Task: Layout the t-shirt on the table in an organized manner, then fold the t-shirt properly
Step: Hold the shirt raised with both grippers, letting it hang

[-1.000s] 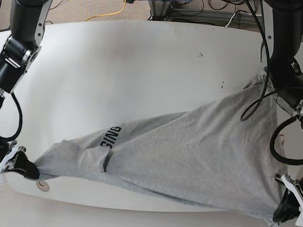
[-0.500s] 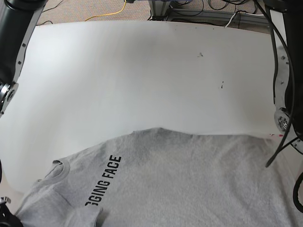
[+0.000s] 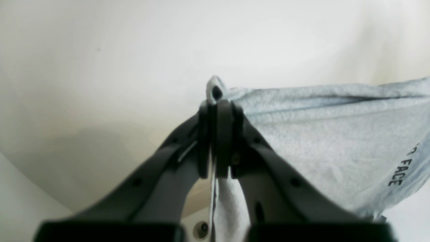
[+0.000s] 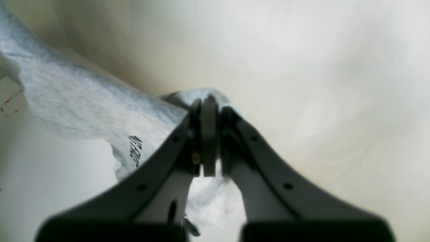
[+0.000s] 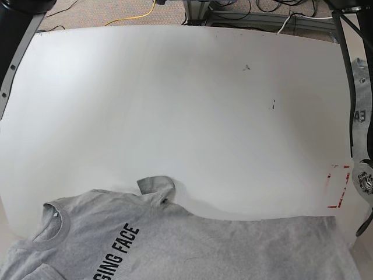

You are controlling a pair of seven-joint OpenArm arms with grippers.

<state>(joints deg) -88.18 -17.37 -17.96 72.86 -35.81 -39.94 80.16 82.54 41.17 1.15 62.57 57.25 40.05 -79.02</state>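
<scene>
1. The broad white smooth counter [image 5: 192, 105] lies mostly bare, with dark specks at 1 o'clock and red dashed marks [image 5: 338, 188] at 4 o'clock.
2. The heather-grey lettered cotton t-shirt [image 5: 192, 248] spreads along its 6 o'clock edge.
3. The left fingers [image 3: 218, 111] are clamped on a shirt corner.
4. The right fingers [image 4: 208, 111] pinch grey fabric likewise.
5. Carpet and cables lie beyond, at 12 o'clock.

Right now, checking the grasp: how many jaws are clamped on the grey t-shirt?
2: the left gripper pinches the heather-grey cotton t-shirt at one bunched edge, the right gripper at another.
</scene>
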